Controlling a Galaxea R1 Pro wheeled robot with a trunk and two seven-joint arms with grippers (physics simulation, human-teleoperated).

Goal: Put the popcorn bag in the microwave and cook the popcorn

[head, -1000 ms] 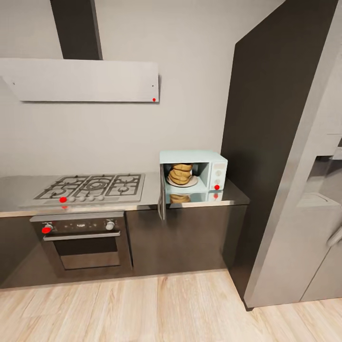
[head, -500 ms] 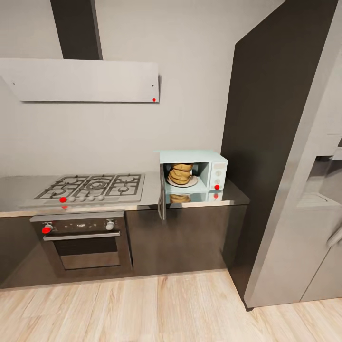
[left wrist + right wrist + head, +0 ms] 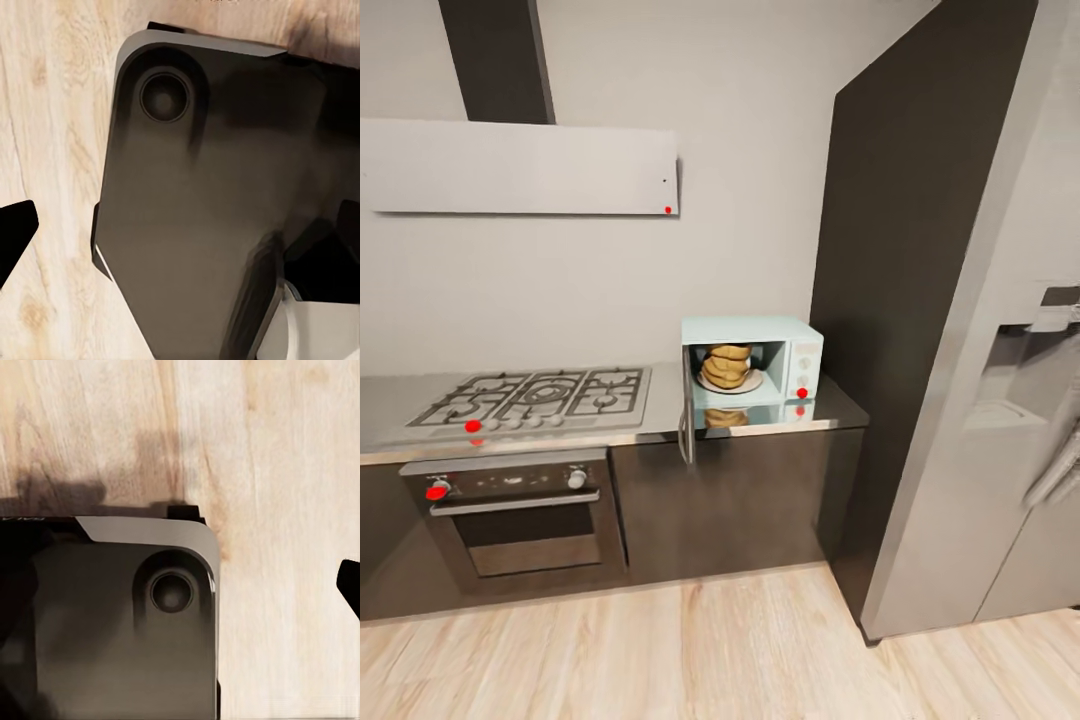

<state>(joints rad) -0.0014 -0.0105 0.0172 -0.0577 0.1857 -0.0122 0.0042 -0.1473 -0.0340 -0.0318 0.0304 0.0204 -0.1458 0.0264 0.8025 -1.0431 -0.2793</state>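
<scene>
Ahead, at about one o'clock in the head view, the small pale mint-blue microwave point(image 3: 753, 358) sat on the smooth grey countertop point(image 3: 660, 405), near the slab's right end, where a tall dark cabinet panel point(image 3: 905, 300) closed that side. Its door point(image 3: 685, 432) stood swung open edge-on at its left side, the lower part overhanging the counter's straight front edge. The wrinkled tan-brown popcorn bag point(image 3: 726, 367) rested inside on a pale round plate point(image 3: 732, 382), its lower part in full view above the cavity lip. At ten o'clock lay the steel gas hob with black grates point(image 3: 535, 395), with the dark oven point(image 3: 515, 515) under it. Pale wooden floor point(image 3: 660, 650) spread open between camera and cabinets. At three o'clock a grey refrigerator point(image 3: 1000, 450) was cut by the frame. Both wrist views looked down on the robot's dark base plate point(image 3: 195, 210) over floorboards; only a black fingertip point(image 3: 13, 232) showed at the left wrist view's edge and another fingertip point(image 3: 351, 585) at the right's, so whether either gripper was spread or pressed together I could not tell.
</scene>
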